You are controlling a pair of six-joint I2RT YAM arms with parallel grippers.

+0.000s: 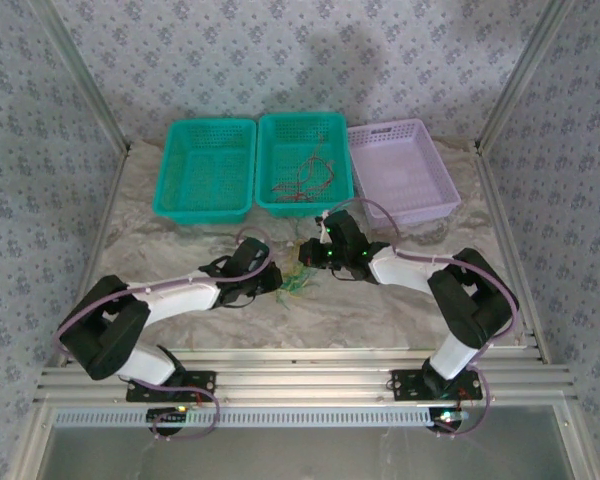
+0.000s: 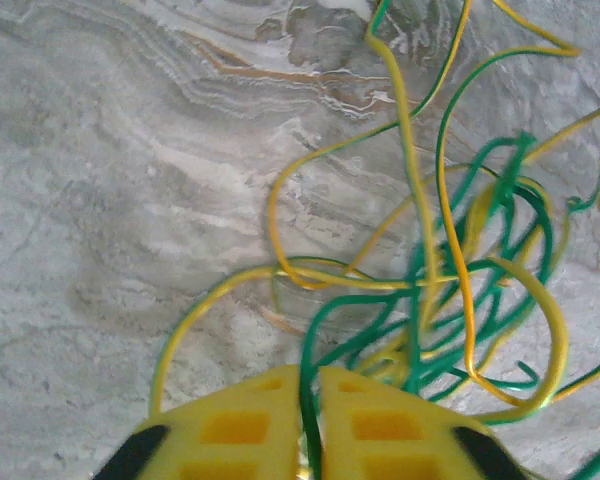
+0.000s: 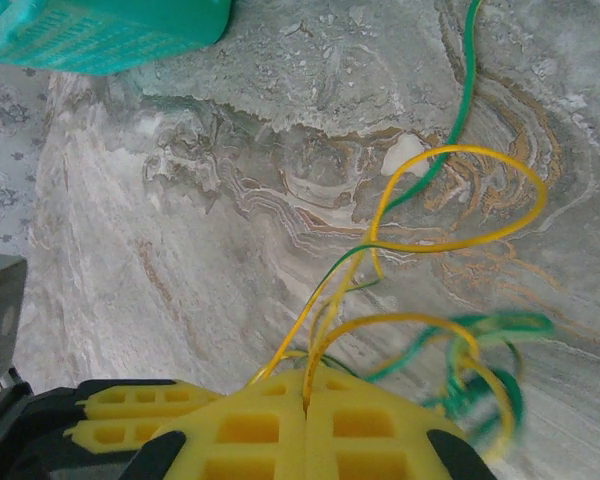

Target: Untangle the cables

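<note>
Marbled grey table (image 1: 400, 310), with blue-grey patterned walls (image 1: 280, 60) on three sides. Three baskets stand in a row at the far edge: two teal and one lilac. The middle basket (image 1: 270, 165), teal, holds a few reddish cables (image 1: 305, 180). The left basket (image 1: 206, 168) touches it on one side, and the lilac basket (image 1: 400, 170) stands just beside it on the other.

In front of the middle basket, a tangle (image 1: 295, 283) (image 2: 480, 300) (image 3: 460, 370) of green and yellow cables lies on the table between two grippers. The left gripper (image 1: 278, 278) (image 2: 310, 375), in front of the basket and slightly left, is pressed together, pinching a green strand (image 2: 315, 330). The right gripper (image 1: 308, 255) (image 3: 305, 380), straight in front of the basket, is pressed together on yellow strands (image 3: 325, 320).
</note>
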